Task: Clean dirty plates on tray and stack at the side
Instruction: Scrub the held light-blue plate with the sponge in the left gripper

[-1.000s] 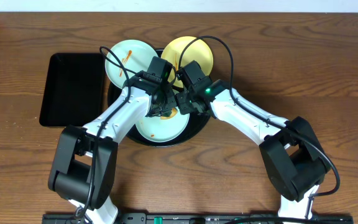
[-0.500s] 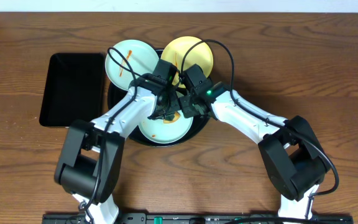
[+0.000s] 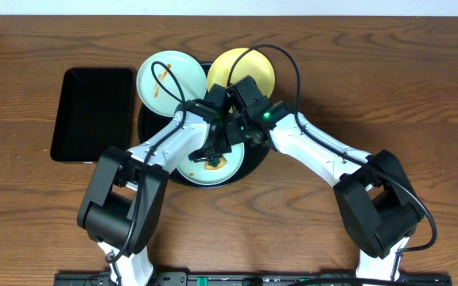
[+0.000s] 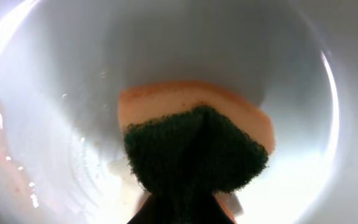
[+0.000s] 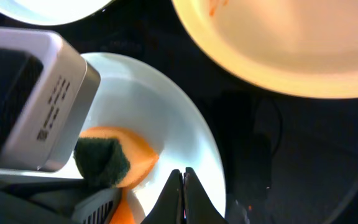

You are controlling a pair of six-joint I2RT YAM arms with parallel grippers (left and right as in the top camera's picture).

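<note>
Resting on table (image 3: 420, 71): the tray (image 3: 253, 159), round and black; rectangular tray (image 3: 92, 114) beside it, apart.
Plates: all three on the tray. Far plate (image 3: 171, 75), blue-green, is streaked with sauce; yellow plate (image 3: 241, 67) sits beside it; near plate (image 3: 213, 173) lies under both wrists.
Left gripper (image 3: 210, 149): jaws pinching a folded sponge (image 4: 194, 146), green side up, pressed into near plate.
Right gripper (image 5: 183, 177): jaws pressed together, empty, tips at near plate's rim; contact unclear.
Stage (judged): one plate mid-wipe, none stacked.
Risk: near plate skids on the glossy tray if scrub force outruns any bracing; the crowded wrists may knock together; sauce may smear rather than lift.
</note>
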